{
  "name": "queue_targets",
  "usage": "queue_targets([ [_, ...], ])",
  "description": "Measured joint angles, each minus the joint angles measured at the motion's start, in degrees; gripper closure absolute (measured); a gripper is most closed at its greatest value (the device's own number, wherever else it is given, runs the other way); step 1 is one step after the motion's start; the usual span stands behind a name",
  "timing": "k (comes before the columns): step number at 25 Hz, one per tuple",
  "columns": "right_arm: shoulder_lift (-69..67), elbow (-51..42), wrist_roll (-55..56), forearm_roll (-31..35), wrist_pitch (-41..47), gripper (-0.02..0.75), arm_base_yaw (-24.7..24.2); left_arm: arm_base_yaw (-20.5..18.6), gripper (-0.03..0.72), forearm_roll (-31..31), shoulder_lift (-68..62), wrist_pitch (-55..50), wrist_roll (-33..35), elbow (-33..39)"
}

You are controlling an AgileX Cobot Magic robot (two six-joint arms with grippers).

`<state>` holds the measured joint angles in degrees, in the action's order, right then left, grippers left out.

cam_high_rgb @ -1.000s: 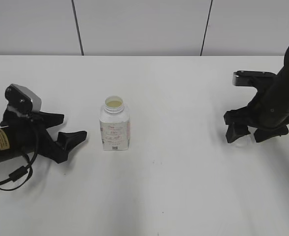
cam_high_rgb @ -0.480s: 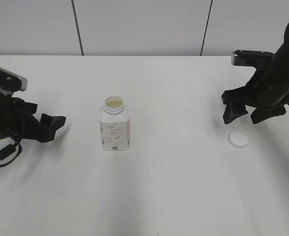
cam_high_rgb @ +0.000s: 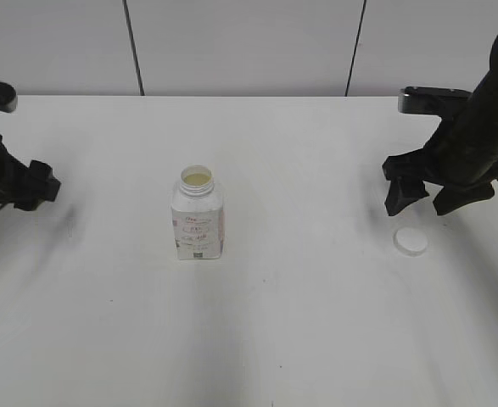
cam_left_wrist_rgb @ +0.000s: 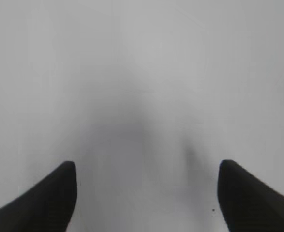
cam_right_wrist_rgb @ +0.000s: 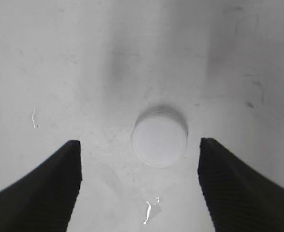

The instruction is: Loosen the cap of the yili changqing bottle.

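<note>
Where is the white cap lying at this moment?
The cap lies flat on the table at the right of the exterior view, just below the open right gripper, far right of the uncapped bottle.

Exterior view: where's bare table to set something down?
Widest free patch: the white table between the small squarish white plastic bottle and the flat round white cap. The front strip below both is bare too. Tightest spot: around the cap, beneath the open right gripper. The open left gripper borders the far-left edge.
</note>
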<state>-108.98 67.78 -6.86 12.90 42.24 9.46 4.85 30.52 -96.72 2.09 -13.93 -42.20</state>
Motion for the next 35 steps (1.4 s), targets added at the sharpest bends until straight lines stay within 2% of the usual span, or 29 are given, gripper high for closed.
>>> queue_targets([
  [4,0.0,0.0,0.0,0.0,0.77,0.152,0.0,0.0,0.144,-4.74,2.66,-11.77,0.0,-5.05],
  [8,0.0,0.0,0.0,-0.16,1.81,0.152,0.0,0.0,0.147,-6.91,3.4,-23.85,0.38,-10.96],
  [14,0.0,1.85,0.0,-0.44,6.68,0.152,0.0,0.0,0.147,-19.91,3.42,-40.63,12.7,-21.16],
  [17,0.0,5.81,0.0,-0.68,12.12,0.152,0.0,0.0,0.148,-23.3,3.42,-45.95,15.26,-25.24],
  [25,0.0,18.18,0.0,-2.42,25.81,0.151,0.0,0.0,0.172,-25.55,3.42,-62.33,15.94,-31.28],
  [31,0.48,24.9,0.0,-4.94,26.95,0.151,0.0,0.0,0.176,-26.33,3.47,-70.63,16.0,-31.94],
  [35,2.37,25.86,0.06,-5.49,27.07,0.151,0.0,0.0,0.176,-26.73,4.0,-71.59,16.0,-31.98],
])
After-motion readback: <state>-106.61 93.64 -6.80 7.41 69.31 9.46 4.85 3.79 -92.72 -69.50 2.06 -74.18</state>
